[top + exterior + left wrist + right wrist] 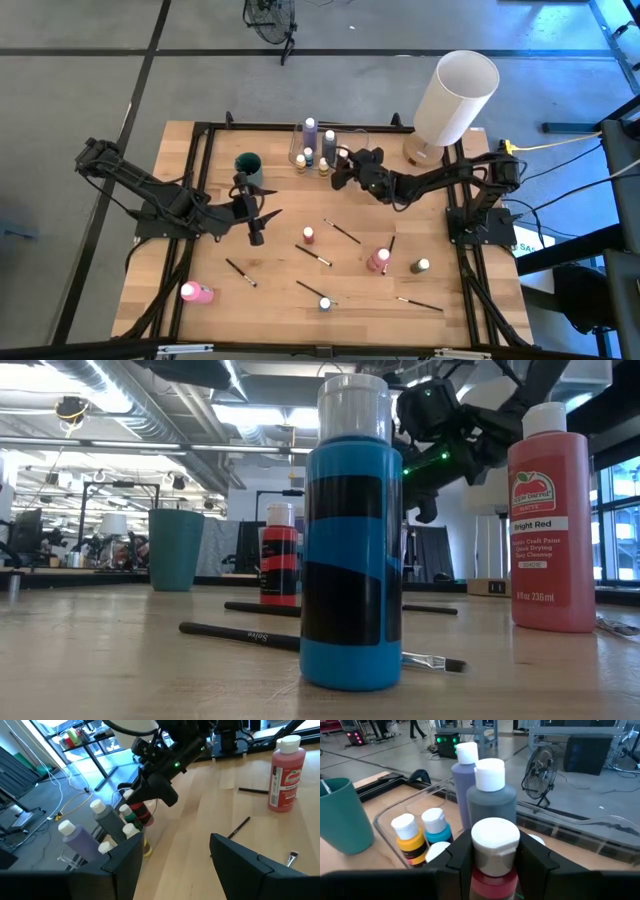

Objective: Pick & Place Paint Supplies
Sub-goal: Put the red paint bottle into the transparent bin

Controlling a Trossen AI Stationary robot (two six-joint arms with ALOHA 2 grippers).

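Observation:
A clear container point(322, 148) at the table's far middle holds a lilac bottle point(462, 780), a grey bottle point(492, 800) and small yellow and blue ones. My right gripper point(342, 172) is right beside it, on its right-hand side, shut on a red bottle with a pale cap point(495, 840). My left gripper point(255, 225) hangs open over the table's left half, nothing between its fingers point(125, 865). Loose bottles stand or lie on the near half: pink point(196, 292), red point(308, 236), pink-red point(378, 260), green point(420, 266), blue point(325, 303). Dark brushes point(313, 256) lie flat among them. My right gripper pinches the red bottle's upper part point(492, 870), just under the pale cap, between its two fingers point(457, 855). The fingers reach in nearly level from the table's right side. The bottle stands roughly upright in the hold, lifted clear of the table at the container's edge point(137, 812).
A teal cup point(248, 165) stands left of the container. A large white cylinder point(455, 95) stands at the far right corner. Dark frame rails point(205, 160) run along the table's sides. Bare wood lies between the loose bottles and the container.

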